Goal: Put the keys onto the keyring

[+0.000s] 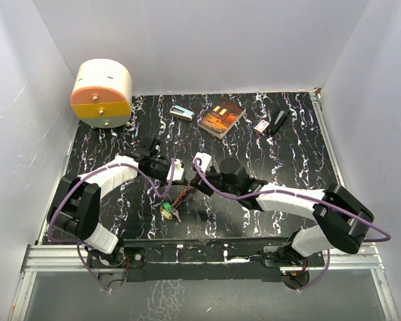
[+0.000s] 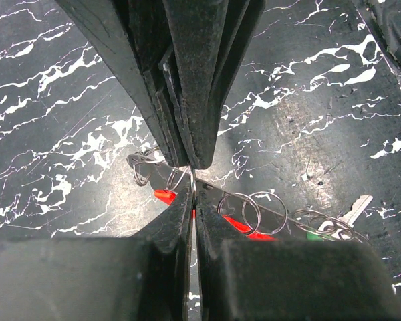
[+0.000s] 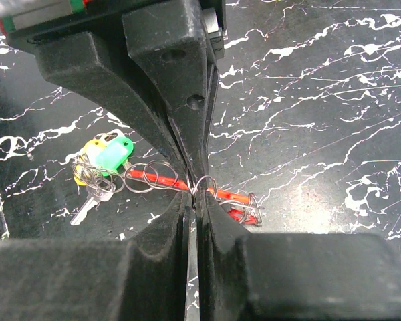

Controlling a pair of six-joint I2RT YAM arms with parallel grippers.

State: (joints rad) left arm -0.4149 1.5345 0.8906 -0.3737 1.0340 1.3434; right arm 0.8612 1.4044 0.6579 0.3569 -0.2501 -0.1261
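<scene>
Top external: black marbled table [image 1: 287,154], white walls [image 1: 220,40]; left claw [image 2: 191,175], right claw [image 3: 199,190] clamp keyring [image 3: 145,179] (keys [image 3: 110,155] attached).

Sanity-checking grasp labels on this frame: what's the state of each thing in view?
left hand: shut, pinching a ring of the ring chain.
right hand: shut, pinching another ring of it.
ring chain: held between both hands, with a red strip along it.
green key: lying at the chain's free end.
yellow key: lying against the green one.
book: closed, flat.
drawer box: drawers shut.
</scene>
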